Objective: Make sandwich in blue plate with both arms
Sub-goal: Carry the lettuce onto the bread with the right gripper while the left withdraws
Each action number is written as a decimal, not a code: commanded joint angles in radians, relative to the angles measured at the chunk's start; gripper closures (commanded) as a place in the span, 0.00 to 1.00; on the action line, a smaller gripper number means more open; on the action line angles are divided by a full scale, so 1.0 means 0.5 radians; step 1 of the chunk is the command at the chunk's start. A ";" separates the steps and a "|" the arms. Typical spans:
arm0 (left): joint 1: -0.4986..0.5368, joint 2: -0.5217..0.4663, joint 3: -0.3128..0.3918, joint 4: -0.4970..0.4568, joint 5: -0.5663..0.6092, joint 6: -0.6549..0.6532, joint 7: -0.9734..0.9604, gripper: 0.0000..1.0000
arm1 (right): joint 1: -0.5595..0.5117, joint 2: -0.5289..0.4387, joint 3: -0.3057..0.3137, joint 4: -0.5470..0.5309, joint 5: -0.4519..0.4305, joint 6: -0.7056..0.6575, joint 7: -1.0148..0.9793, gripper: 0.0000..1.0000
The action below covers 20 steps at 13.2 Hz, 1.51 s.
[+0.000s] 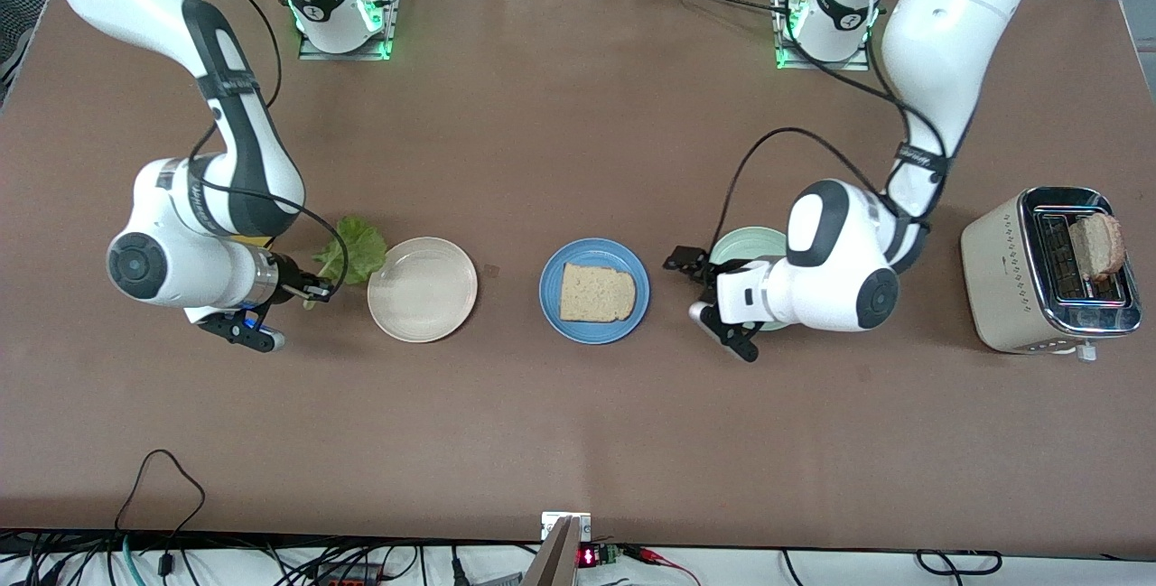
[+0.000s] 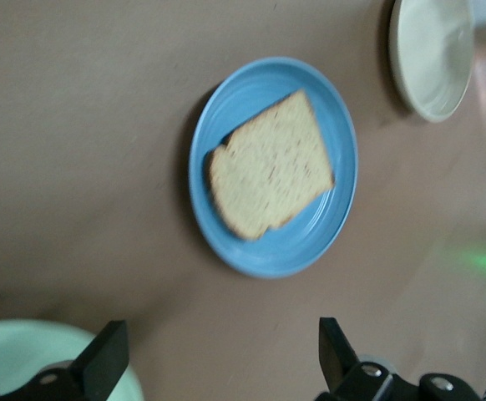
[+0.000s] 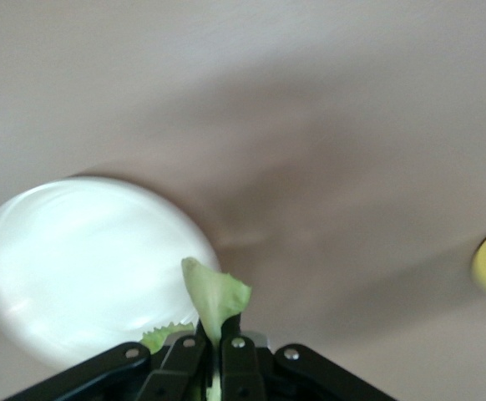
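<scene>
The blue plate (image 1: 553,286) stands mid-table with one light-brown toast slice (image 1: 596,293) lying in it. Both show in the left wrist view, plate (image 2: 243,100) and toast (image 2: 270,177). My left gripper (image 1: 703,299) is open and empty, well above the table between the blue plate and a pale green plate (image 1: 754,243); in its own view (image 2: 218,359) the fingers stand wide apart. My right gripper (image 1: 310,290) is shut on the stem of a ruffled green lettuce leaf (image 1: 354,249), beside a cream plate (image 1: 422,290). The right wrist view shows the leaf (image 3: 215,294) pinched between the fingers (image 3: 218,355).
A beige toaster (image 1: 1002,270) stands at the left arm's end of the table with a second toast slice (image 1: 1097,243) sticking out of a slot. The cream plate (image 3: 76,267) holds nothing. The green plate's edge shows in the left wrist view (image 2: 17,355).
</scene>
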 commanded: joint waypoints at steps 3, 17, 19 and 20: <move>0.016 -0.299 0.179 -0.031 0.518 -0.376 -0.126 0.00 | 0.228 -0.008 0.005 0.165 0.278 -0.138 0.635 1.00; 0.075 -0.714 0.219 0.460 1.133 -0.815 -0.580 0.00 | 0.907 0.504 0.008 0.230 0.941 1.025 1.581 1.00; 0.099 -0.726 0.222 0.457 1.111 -0.824 -0.629 0.00 | 0.910 0.544 0.008 0.266 0.947 1.044 1.585 1.00; 0.105 -0.735 0.216 0.457 1.108 -0.833 -0.648 0.00 | 0.910 0.557 0.008 0.294 0.978 1.047 1.585 1.00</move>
